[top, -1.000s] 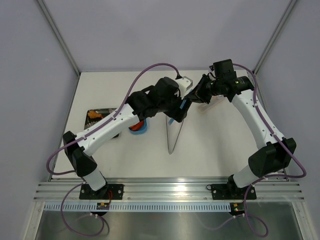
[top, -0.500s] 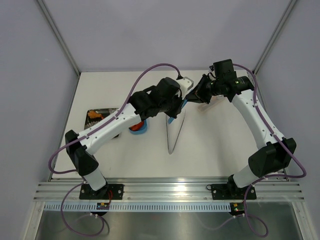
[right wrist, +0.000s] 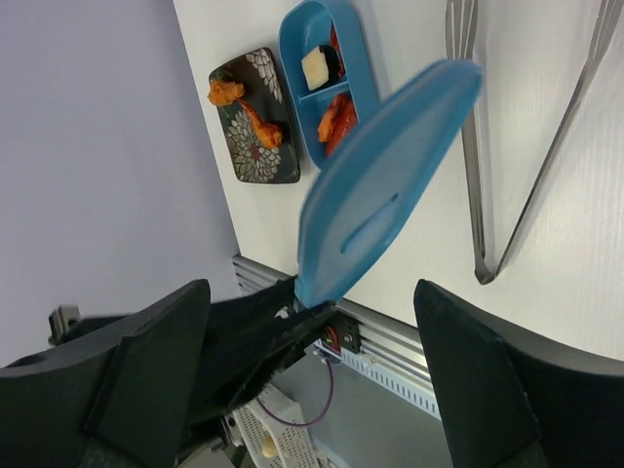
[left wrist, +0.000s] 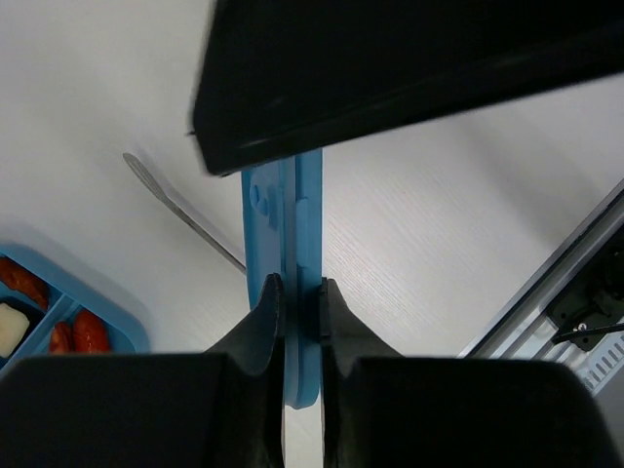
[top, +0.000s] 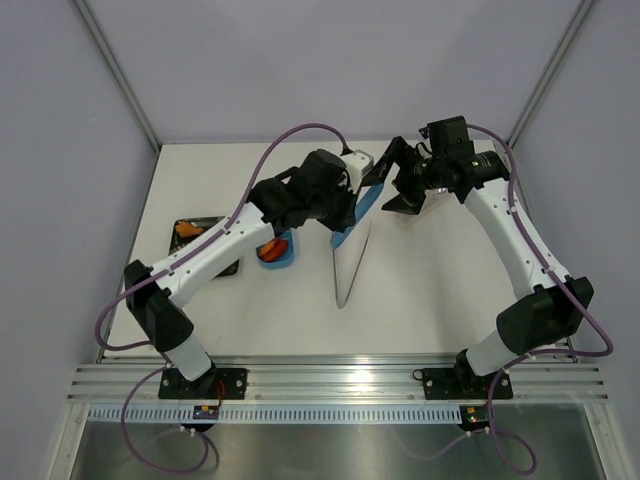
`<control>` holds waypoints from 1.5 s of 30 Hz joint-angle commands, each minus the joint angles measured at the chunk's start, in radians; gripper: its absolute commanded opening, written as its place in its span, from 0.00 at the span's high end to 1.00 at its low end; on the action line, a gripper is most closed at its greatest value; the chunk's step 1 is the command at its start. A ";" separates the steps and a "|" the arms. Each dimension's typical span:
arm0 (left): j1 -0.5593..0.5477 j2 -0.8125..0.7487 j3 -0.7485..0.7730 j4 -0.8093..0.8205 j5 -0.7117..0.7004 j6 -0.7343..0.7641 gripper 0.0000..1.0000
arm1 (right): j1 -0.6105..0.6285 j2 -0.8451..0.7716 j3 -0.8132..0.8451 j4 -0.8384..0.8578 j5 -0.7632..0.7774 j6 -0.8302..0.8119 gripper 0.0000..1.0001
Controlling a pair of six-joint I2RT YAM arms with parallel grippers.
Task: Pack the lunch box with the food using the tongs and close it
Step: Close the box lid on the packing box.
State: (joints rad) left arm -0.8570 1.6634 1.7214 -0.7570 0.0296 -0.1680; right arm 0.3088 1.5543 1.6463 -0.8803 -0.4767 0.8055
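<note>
1. My left arm [top: 215,245] and right arm [top: 520,235] are white tubes joined by bulky black housings.
2. A purple cable [top: 268,167] runs along each.
3. Black base plates [top: 232,380] are bolted to a ribbed silver rail [top: 340,380].
4. My left gripper [left wrist: 297,292] has curved black fingers; my right gripper [top: 398,185] has broad, matte black wedges.

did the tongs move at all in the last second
No. The tongs lie where they were on the table, joined end pointing at the same spot of the metal rail along the near edge.
</note>
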 commanded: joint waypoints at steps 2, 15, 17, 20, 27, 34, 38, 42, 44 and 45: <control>0.091 -0.100 -0.042 0.102 0.168 -0.076 1.00 | 0.009 -0.028 0.055 -0.019 0.032 -0.023 0.07; 0.403 -0.237 -0.317 0.375 0.580 -0.372 1.00 | 0.004 -0.138 0.121 -0.190 0.351 -0.104 0.05; 0.492 -0.267 -0.385 0.503 0.656 -0.491 1.00 | 0.000 -0.160 0.096 -0.189 0.362 -0.103 0.05; 0.605 -0.307 -0.555 0.717 0.763 -0.677 1.00 | 0.000 -0.180 0.047 -0.181 0.354 -0.095 0.05; 0.777 -0.324 -0.784 0.895 0.802 -0.878 1.00 | 0.000 -0.209 -0.003 -0.177 0.355 -0.078 0.05; 0.855 -0.278 -0.899 1.041 0.837 -0.963 1.00 | 0.000 -0.211 -0.006 -0.178 0.346 -0.078 0.05; 0.888 -0.258 -0.937 1.073 0.851 -0.967 1.00 | 0.000 -0.217 -0.022 -0.177 0.348 -0.077 0.05; 0.909 -0.234 -0.953 1.059 0.856 -0.927 1.00 | 0.000 -0.217 -0.031 -0.174 0.342 -0.075 0.05; 0.917 -0.217 -0.962 1.068 0.857 -0.923 1.00 | 0.000 -0.215 -0.034 -0.172 0.334 -0.078 0.05; 0.921 -0.212 -0.968 1.070 0.857 -0.915 1.00 | 0.000 -0.212 -0.034 -0.169 0.332 -0.078 0.05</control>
State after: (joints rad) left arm 0.0502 1.4384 0.7685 0.2367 0.8406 -1.1034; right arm 0.3077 1.3670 1.6165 -1.0496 -0.1486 0.7250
